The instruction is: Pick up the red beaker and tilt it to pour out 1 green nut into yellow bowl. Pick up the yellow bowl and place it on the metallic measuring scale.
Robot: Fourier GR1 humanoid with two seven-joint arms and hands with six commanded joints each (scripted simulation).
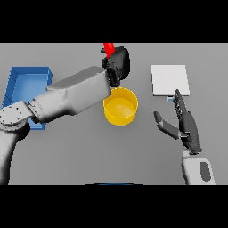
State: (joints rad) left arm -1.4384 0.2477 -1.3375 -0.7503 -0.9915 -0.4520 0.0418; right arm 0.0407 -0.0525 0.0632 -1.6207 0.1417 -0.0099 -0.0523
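Note:
My left hand (pixel 118 62) is raised behind the yellow bowl (pixel 120 106), fingers curled round the red beaker (pixel 108 48), of which only the red top shows above the hand. The bowl stands mid-table, partly covered on its left by my left forearm; I see no green nut in it. The metallic measuring scale (pixel 169 80) is a pale square plate at the back right. My right hand (pixel 186 124) hovers right of the bowl and in front of the scale, its fingers straight, holding nothing.
A blue tray (pixel 26 82) sits at the left of the table, partly hidden by my left arm. Grey tabletop stretches in front of the bowl.

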